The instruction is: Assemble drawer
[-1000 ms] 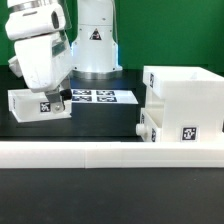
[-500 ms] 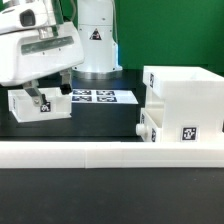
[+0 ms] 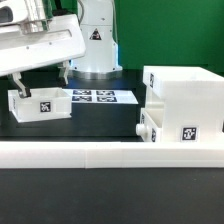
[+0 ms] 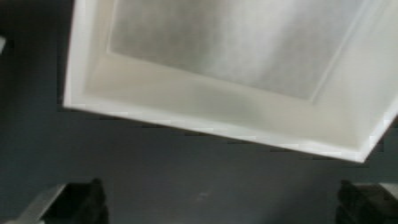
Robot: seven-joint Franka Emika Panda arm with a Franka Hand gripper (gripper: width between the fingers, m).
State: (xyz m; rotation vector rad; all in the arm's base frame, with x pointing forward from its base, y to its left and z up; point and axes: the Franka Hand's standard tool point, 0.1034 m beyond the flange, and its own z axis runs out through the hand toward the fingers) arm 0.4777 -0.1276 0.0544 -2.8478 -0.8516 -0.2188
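Note:
A small open-topped white tray [image 3: 40, 105] with a black-and-white tag lies on the black table at the exterior view's left. My gripper [image 3: 42, 80] hangs above the table beside it, open and empty, both fingers [image 3: 19, 86] over bare table. In the wrist view the tray [image 4: 231, 70] fills the upper part of the frame, and my gripper [image 4: 217, 205] is wide open with only dark table between the fingertips [image 4: 71, 202]. The large cube-shaped shell [image 3: 185, 95] stands at the right, with a second small tray [image 3: 150, 126] against its lower left side.
The marker board [image 3: 95, 96] lies flat behind the middle of the table. A long low white rail [image 3: 110, 152] runs across the front. The robot base [image 3: 95, 40] stands at the back.
The wrist has turned and risen from the tray's tagged front face. The fingers now hang raised beside the tray. The tray and the shell have not moved.

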